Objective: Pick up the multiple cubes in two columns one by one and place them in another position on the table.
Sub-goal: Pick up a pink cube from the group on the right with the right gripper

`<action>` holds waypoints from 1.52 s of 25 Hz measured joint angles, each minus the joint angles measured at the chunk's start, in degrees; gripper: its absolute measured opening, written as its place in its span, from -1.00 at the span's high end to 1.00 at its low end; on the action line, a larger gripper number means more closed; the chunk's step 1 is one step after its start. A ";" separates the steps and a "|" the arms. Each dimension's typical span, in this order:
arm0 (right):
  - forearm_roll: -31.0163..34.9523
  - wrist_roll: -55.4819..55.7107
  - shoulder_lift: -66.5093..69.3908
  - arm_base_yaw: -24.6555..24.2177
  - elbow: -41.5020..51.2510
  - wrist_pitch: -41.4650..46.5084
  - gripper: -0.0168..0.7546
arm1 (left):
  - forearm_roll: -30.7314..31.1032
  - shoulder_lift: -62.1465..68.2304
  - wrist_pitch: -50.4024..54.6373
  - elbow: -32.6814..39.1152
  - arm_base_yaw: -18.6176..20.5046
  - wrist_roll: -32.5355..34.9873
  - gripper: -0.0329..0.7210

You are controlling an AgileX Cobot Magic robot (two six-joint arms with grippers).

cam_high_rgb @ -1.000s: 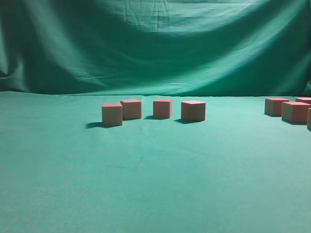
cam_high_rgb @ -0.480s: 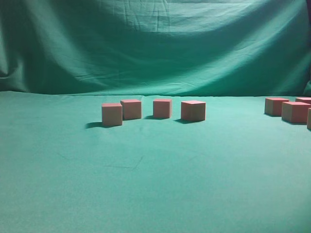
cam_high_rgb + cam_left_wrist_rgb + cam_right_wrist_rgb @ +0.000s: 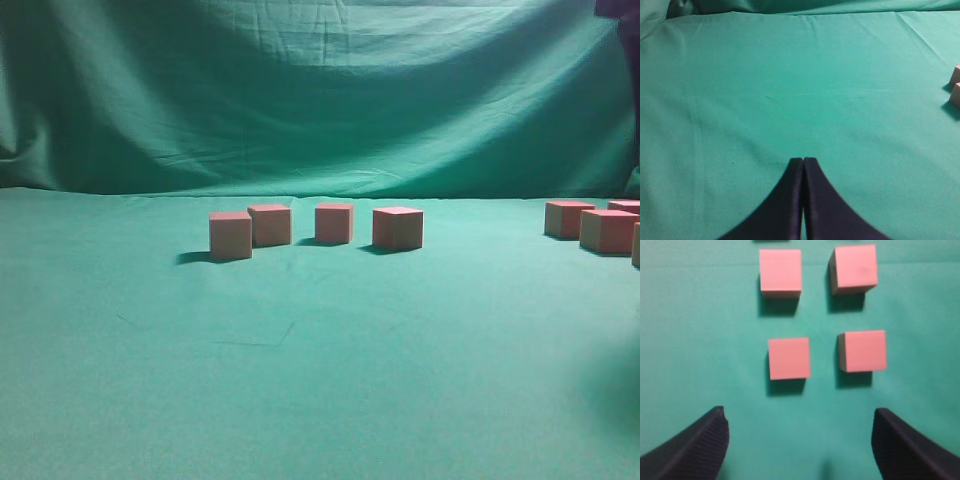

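Observation:
Several reddish-pink cubes stand in a row at mid-table, from the leftmost (image 3: 230, 236) to the rightmost (image 3: 398, 228). More cubes sit at the right edge (image 3: 607, 230). In the right wrist view the cubes form two columns: near left (image 3: 789, 358), near right (image 3: 863, 350), far left (image 3: 780, 272), far right with a faint dark mark (image 3: 854, 267). My right gripper (image 3: 799, 422) is open and empty, hovering just short of the near pair. My left gripper (image 3: 803, 161) is shut and empty over bare green table (image 3: 790, 90); two cube corners (image 3: 955, 93) show at its right edge.
A draped green backdrop cloth (image 3: 320, 90) rises behind the table. A dark arm part (image 3: 622, 10) shows at the top right corner of the exterior view, with a shadow on the cloth at lower right (image 3: 615, 385).
A dark arm part has come into the exterior view's top right corner, and a shadow has appeared on the cloth at lower right. The cubes have not moved.

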 joint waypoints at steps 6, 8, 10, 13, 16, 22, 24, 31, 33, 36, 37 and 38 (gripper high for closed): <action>1.10 -0.68 4.88 0.00 0.00 -3.30 -0.55 | 0.00 0.00 0.00 0.00 0.00 0.00 0.91; 1.21 -0.89 6.20 0.00 0.00 -4.62 -0.55 | 0.00 0.00 0.00 0.00 0.00 0.00 0.91; 1.21 -1.01 7.38 0.00 0.00 -5.52 -0.55 | 0.00 0.00 0.00 0.00 0.00 0.00 0.91; 1.21 -1.01 9.37 0.00 0.00 -6.86 -0.55 | 0.00 0.00 0.00 0.00 0.00 0.00 0.91; 1.21 -1.11 11.17 0.00 0.00 -8.13 -0.55 | 0.00 0.00 0.00 0.00 0.00 0.00 0.91; 1.21 -1.20 13.29 0.00 0.00 -9.93 -0.55 | 0.00 0.00 0.00 0.00 0.00 0.00 0.91; 1.11 -1.20 13.96 0.00 0.00 -10.56 -0.55 | 0.00 0.00 0.00 0.00 0.00 0.00 0.91; -0.06 -1.20 15.50 0.00 0.00 -11.05 -0.07 | 0.00 0.00 0.00 0.00 0.00 0.00 0.91; -0.29 -1.08 15.62 0.00 0.00 -11.18 0.17 | 0.00 0.00 0.00 0.00 0.00 0.00 0.91; -0.69 -0.70 15.73 0.00 0.00 -11.28 0.26 | 0.00 0.00 0.00 0.00 0.00 0.00 0.91; -0.72 -0.62 15.73 0.00 0.00 -11.28 0.26 | 0.00 0.00 0.00 0.00 0.00 0.00 0.91; -0.82 -0.62 15.73 0.00 0.00 -11.41 0.26 | 0.00 0.00 0.00 0.00 0.00 0.00 0.91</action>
